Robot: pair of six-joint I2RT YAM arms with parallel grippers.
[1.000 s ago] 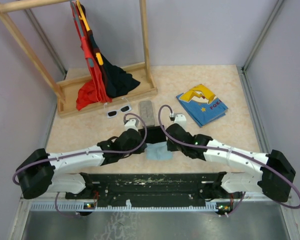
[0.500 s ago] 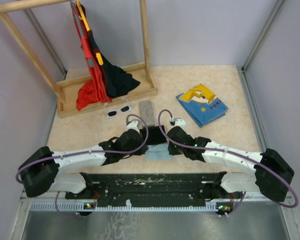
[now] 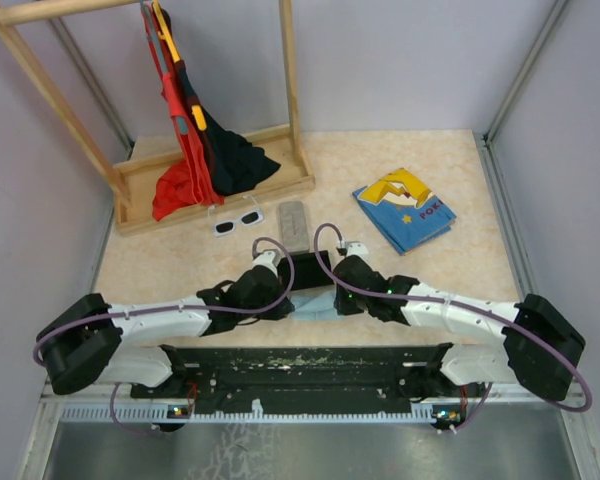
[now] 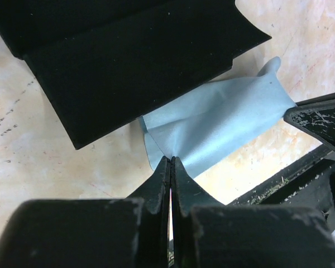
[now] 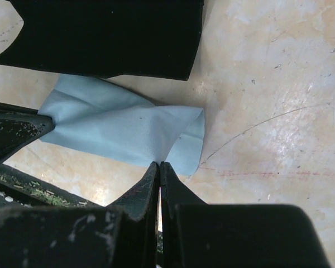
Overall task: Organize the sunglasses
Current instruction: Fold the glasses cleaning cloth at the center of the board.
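White-framed sunglasses (image 3: 236, 221) with dark lenses lie toward the far left of the table (image 3: 460, 270), just in front of the wooden rack (image 3: 220, 188) and just left of a grey case (image 3: 294, 225), with neither arm touching them. Nearer the arm bases, the left gripper (image 4: 170, 163) and the right gripper (image 5: 159, 166) are each clamped fully closed, pinching opposite ends of a light-blue cloth (image 4: 223, 117). The cloth lies spread between them, just in front of a black case (image 4: 128, 67).
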